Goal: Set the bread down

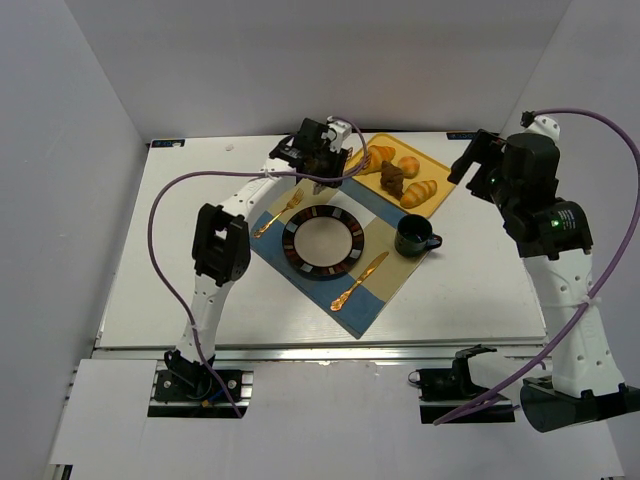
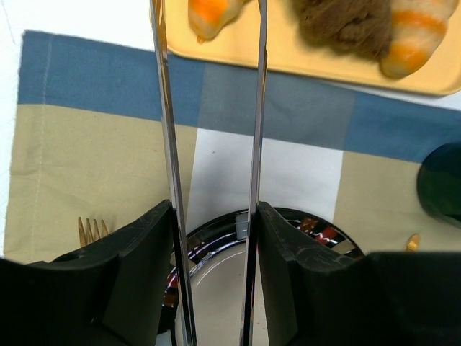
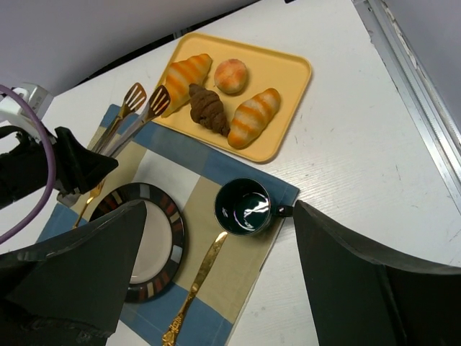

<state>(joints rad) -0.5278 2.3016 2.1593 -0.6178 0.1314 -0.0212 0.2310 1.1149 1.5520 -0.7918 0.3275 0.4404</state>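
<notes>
Nothing is placed yet: the left gripper (image 2: 216, 238) pinches the tongs (image 3: 157, 102), their empty tips at the left edge of the tray (image 3: 287, 73) beside a striped croissant (image 3: 186, 74), while the plate (image 3: 175, 223) sits bare.

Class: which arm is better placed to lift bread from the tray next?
Left: the left hand holds the tongs, tips by a striped croissant on the tray. The right hand hangs aside, empty.

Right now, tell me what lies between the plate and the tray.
Bare placemat, crossed above by the tongs; left wrist view shows it.
</notes>
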